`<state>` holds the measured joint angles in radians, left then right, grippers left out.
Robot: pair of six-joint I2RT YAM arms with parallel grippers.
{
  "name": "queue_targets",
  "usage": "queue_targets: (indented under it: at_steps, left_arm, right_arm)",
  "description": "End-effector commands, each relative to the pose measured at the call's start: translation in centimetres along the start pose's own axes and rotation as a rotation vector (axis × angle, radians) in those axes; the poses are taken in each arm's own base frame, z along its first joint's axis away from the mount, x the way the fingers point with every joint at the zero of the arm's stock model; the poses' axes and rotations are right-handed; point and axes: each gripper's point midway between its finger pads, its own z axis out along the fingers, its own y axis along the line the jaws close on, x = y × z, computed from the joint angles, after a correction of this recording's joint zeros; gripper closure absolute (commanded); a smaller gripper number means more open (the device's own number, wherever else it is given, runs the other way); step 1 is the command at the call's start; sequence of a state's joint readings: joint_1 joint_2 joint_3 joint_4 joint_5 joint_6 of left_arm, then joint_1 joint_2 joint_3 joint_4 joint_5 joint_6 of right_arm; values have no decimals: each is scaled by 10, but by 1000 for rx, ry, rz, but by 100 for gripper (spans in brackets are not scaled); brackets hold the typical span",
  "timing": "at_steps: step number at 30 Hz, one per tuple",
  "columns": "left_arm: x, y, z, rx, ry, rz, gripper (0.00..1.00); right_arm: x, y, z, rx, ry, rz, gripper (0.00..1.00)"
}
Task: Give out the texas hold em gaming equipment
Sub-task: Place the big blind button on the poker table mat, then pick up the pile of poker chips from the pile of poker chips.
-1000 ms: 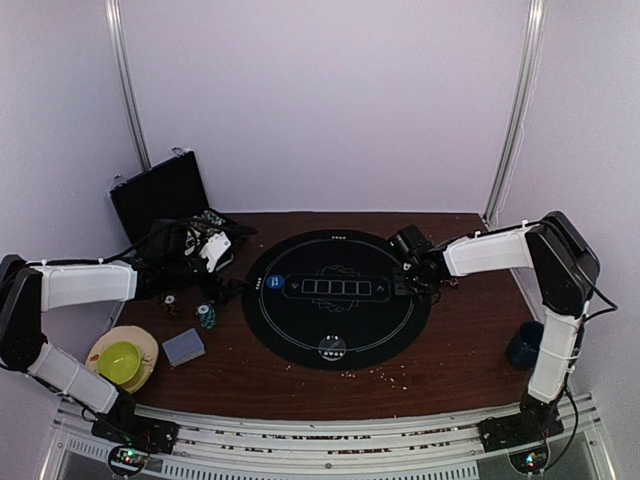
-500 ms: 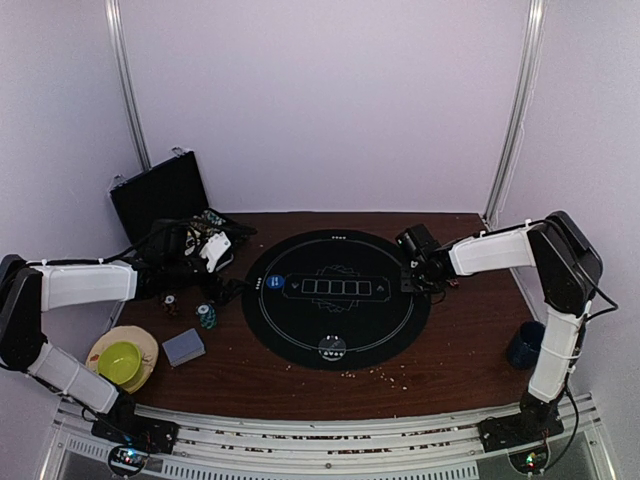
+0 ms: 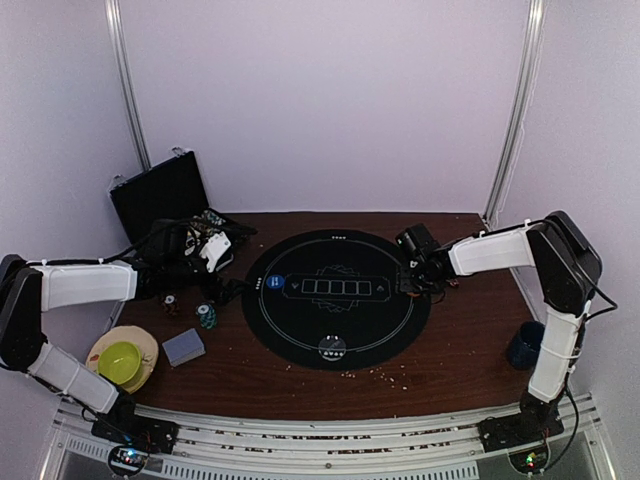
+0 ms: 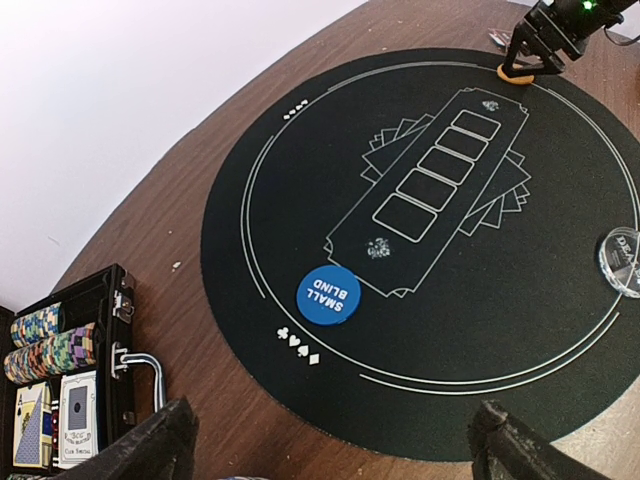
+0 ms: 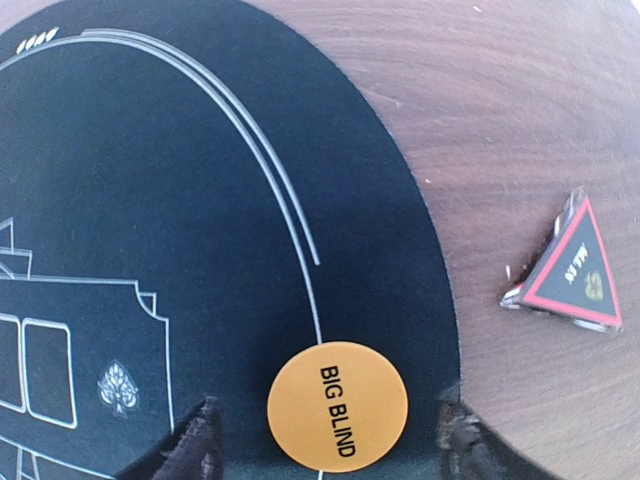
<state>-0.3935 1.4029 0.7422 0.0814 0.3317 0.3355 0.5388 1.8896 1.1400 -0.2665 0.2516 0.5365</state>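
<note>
Right wrist, orange button (image 5: 337, 402) lettered BIG BLIND (illegible from above)

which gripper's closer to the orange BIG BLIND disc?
Right. Right gripper hangs over the orange round BIG BLIND disc, fingers either side; the left gripper is across the black round mat.

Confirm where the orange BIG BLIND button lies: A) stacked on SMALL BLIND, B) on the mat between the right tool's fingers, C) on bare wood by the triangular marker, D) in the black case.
B: the right wrist view shows the BIG BLIND button flat on the black mat, the right tool open around it.
</note>
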Motion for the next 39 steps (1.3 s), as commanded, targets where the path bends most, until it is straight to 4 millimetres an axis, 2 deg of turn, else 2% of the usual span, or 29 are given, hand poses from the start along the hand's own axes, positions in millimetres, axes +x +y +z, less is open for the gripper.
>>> queue_targets:
  at_steps: [1,7,10,14,18,21,25,30,35,39]
  left_arm:
    - [-6,8,2,-27,-28,18,2]
    - [-7,10,0,-40,-30,18,2]
    - [-9,13,-2,-56,-33,14,2]
    - [-13,23,-8,-115,-35,1,2]
    - [-15,38,-18,-171,-43,-22,2]
    - [-16,48,-27,-201,-47,-29,2]
    - [-21,62,-39,-230,-20,-8,2]
    - [-22,73,-53,-256,73,58,2]
    - [-2,73,-63,-209,176,58,2]
    - [19,65,-68,-149,226,20,2]
  right_arm:
    - [-18,4,-12,-27,-39,20,21]
    - [-35,14,-42,-46,-97,-33,1]
    - [-44,25,-67,-58,-160,-63,0]
    - [-56,25,-99,-70,-235,-50,0]
    - [-57,28,-127,-102,-273,-49,0]
    - [-47,34,-149,-141,-307,-74,0]
    - [-25,46,-167,-165,-344,-115,0]
    - [8,83,-177,-247,-343,-184,0]
    - [39,119,-197,-335,-345,-257,0]
    - [52,129,-205,-336,-362,-298,0]
